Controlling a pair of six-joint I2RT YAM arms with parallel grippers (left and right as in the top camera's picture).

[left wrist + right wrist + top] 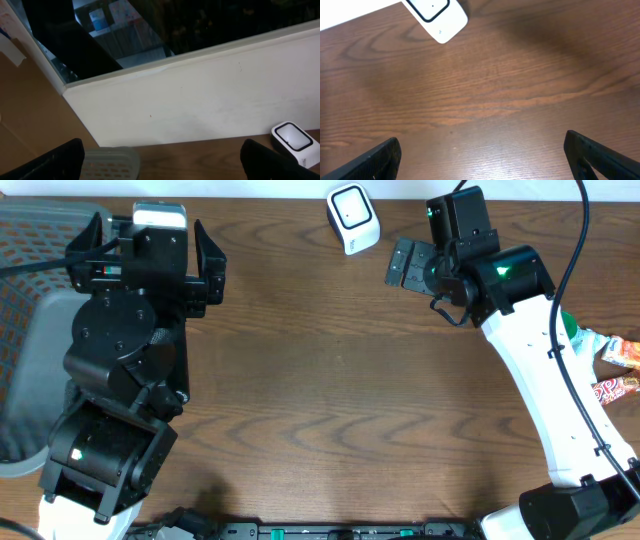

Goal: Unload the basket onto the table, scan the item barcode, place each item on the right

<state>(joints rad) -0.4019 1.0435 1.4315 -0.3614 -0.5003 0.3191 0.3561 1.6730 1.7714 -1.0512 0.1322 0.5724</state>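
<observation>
Two robot arms stand over a wooden table (330, 400), neither with anything in its grip. The left end effector (148, 240), near the far left corner, points at the far edge with its fingers spread as wide as they go and nothing between them. The right end effector (408, 265), towards the far right, is turned to the left and gapes just as wide, bare wood showing between its fingers in its own wrist camera. The white scanner (353, 218) sits at the far edge of the table, between the two end effectors and nearer the right one, touched by neither. The packets (612, 370) to be scanned lie at the right edge, partly hidden behind the right arm, with a green one (572, 328) just beyond them, well apart from both end effectors. A grey mesh basket (25, 340) sits at the left edge beside the left arm. The left wrist camera looks past the far edge to a white wall (200, 100) under a dark window (150, 25).
</observation>
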